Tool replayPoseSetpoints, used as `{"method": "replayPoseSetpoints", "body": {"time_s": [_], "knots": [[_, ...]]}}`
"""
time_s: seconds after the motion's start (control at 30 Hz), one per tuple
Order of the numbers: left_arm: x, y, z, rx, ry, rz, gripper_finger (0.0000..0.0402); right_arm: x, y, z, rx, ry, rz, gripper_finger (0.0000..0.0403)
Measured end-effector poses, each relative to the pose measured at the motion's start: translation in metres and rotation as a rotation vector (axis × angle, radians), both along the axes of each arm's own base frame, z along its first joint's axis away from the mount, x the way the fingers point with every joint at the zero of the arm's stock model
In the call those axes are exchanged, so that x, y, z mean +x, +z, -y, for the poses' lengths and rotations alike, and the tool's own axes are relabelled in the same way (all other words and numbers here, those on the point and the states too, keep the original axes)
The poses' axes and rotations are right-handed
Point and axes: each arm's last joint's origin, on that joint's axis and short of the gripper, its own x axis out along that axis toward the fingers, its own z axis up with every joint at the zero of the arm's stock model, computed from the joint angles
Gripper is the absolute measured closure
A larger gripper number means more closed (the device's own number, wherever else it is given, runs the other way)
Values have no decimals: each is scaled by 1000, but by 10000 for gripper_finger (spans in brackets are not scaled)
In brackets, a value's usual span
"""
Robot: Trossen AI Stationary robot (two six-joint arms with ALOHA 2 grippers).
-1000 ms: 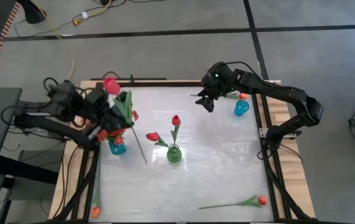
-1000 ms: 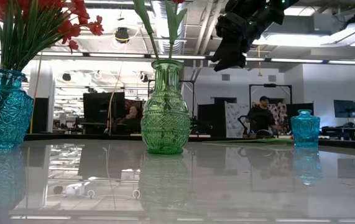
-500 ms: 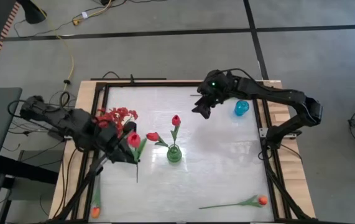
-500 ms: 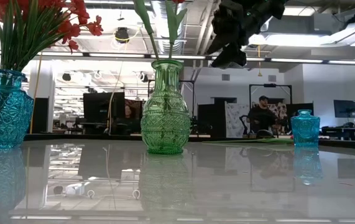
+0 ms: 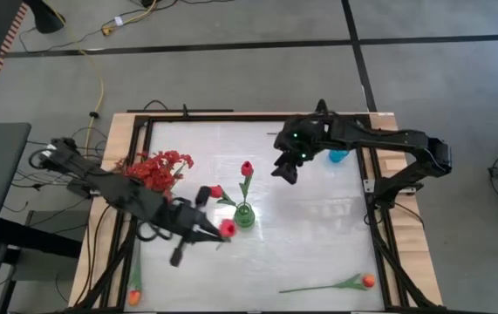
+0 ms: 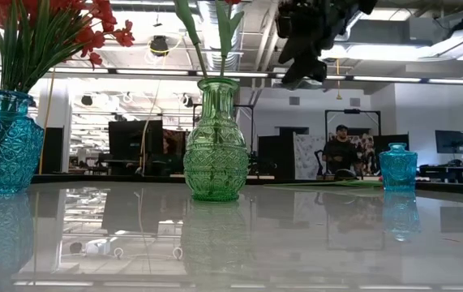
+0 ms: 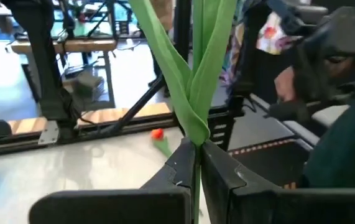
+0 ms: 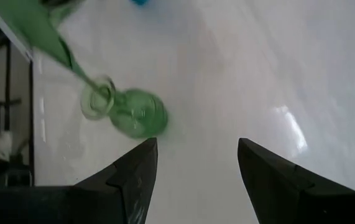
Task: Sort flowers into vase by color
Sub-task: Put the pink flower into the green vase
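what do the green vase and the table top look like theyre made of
Green vase: looks like clear tinted glass, maybe moulded plastic; the room shows through it and its surface carries a raised diamond pattern. Table top: a smooth, glossy white sheet, possibly acrylic or laminate; it mirrors the vases and the ceiling lights.

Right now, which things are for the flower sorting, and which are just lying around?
For the job: red tulip in the shut left tool, green vase, big blue vase, small blue vase, orange tulips.
Just around: yellow floor cable, person behind.
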Motion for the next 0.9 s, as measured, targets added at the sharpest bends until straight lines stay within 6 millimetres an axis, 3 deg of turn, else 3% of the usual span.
{"method": "replayPoseSetpoints", "body": {"time_s": [0.13, 0.3, 0.63, 0.9], "knots": [[14, -1, -1, -23, 36, 55, 401, -5, -4, -2, -17, 41, -56, 153], [18, -2, -7, 35, 161, 84, 401, -5, -4, -2, -35, 58, -53, 153], [39, -36, -25, 80, 333, 82, 401, -5, -4, -2, -56, 84, -50, 153], [47, -41, -31, 140, 380, 82, 401, -4, -4, -4, -51, 87, -51, 153]]}}
